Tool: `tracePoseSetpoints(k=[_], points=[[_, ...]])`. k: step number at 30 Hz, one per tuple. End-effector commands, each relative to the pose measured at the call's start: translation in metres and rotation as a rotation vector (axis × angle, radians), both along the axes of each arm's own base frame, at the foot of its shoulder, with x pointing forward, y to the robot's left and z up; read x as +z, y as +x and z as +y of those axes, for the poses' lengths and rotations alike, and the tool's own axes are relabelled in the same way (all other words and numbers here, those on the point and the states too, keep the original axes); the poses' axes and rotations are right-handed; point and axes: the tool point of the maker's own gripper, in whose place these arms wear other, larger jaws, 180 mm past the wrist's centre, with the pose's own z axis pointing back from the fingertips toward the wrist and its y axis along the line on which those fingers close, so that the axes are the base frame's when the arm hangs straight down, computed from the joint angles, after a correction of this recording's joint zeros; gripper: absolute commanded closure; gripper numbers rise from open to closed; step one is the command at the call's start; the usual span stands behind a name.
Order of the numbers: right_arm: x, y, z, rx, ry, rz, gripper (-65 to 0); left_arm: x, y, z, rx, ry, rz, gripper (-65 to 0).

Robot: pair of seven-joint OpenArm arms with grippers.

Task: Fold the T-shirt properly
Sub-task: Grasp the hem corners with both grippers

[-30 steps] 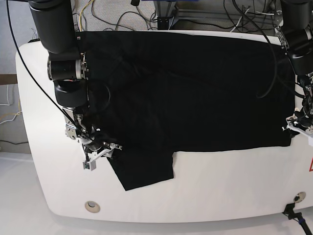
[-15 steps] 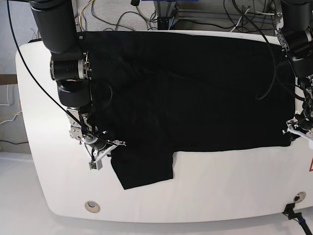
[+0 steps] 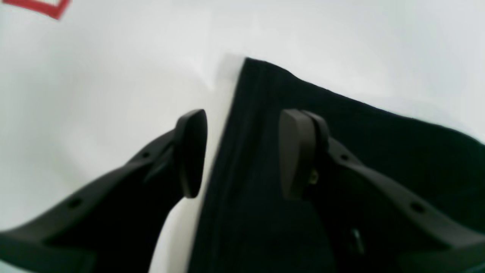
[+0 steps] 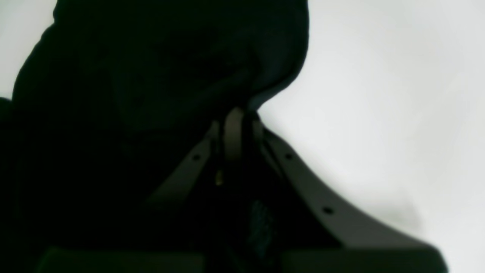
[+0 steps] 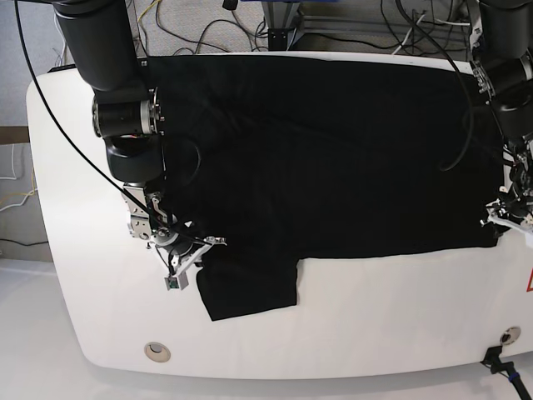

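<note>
The black T-shirt (image 5: pixel 325 158) lies spread plain side up over the white table (image 5: pixel 400 317), one sleeve (image 5: pixel 250 292) pointing to the front edge. My right gripper (image 5: pixel 200 250) is shut on the T-shirt's cloth by that sleeve; in the right wrist view the gripper (image 4: pixel 237 131) has its jaws closed with black cloth (image 4: pixel 170 76) bunched over them. My left gripper (image 5: pixel 500 218) is at the shirt's front right corner. In the left wrist view the left gripper (image 3: pixel 242 151) is open, its jaws on either side of the shirt's side edge (image 3: pixel 261 125).
Cables and a stand base (image 5: pixel 283 33) lie behind the table's far edge. A round hole (image 5: pixel 156 352) is near the front left of the table. A red mark (image 5: pixel 529 283) is at the table's right edge and shows in the left wrist view (image 3: pixel 36 5).
My right gripper has moved a little toward my left one and closed on the cloth by the sleeve. My left gripper has barely moved.
</note>
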Motion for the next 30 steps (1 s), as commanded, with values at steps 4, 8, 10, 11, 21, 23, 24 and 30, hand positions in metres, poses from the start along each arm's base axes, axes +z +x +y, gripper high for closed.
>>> tracePoseSetpoints(k=[4, 8, 10, 11, 21, 23, 24, 30], points=[[0.015, 0.008, -0.002, 0.015, -0.015, -0.052, 0.0, 0.025, 0.020, 0.014, 0.011, 0.042, -0.056, -28.8], [0.006, 0.000, -0.003, 0.015, -0.017, -0.035, 0.0, 0.025, 0.026, 0.013, 0.017, 0.024, -0.063, -28.8], [0.005, -0.002, -0.003, 0.015, -0.017, -0.032, 0.0, 0.018, 0.026, 0.008, 0.000, 0.028, -0.037, -28.8], [0.005, -0.002, -0.003, 0.015, -0.017, -0.032, 0.0, 0.016, 0.026, 0.007, -0.006, 0.030, -0.030, -28.8], [0.006, -0.001, -0.003, 0.013, -0.013, -0.034, 0.0, 0.010, 0.014, 0.022, 0.064, 0.068, -0.007, -28.8], [0.006, -0.001, -0.003, 0.013, -0.013, -0.034, 0.0, 0.008, 0.012, 0.022, 0.062, 0.067, -0.003, -28.8], [0.006, -0.001, -0.003, 0.013, -0.013, -0.034, 0.0, 0.007, 0.012, 0.021, 0.061, 0.066, -0.003, -28.8], [0.005, -0.001, -0.003, 0.012, -0.012, -0.033, 0.0, -0.012, 0.004, 0.008, 0.047, 0.044, 0.026, -28.6]])
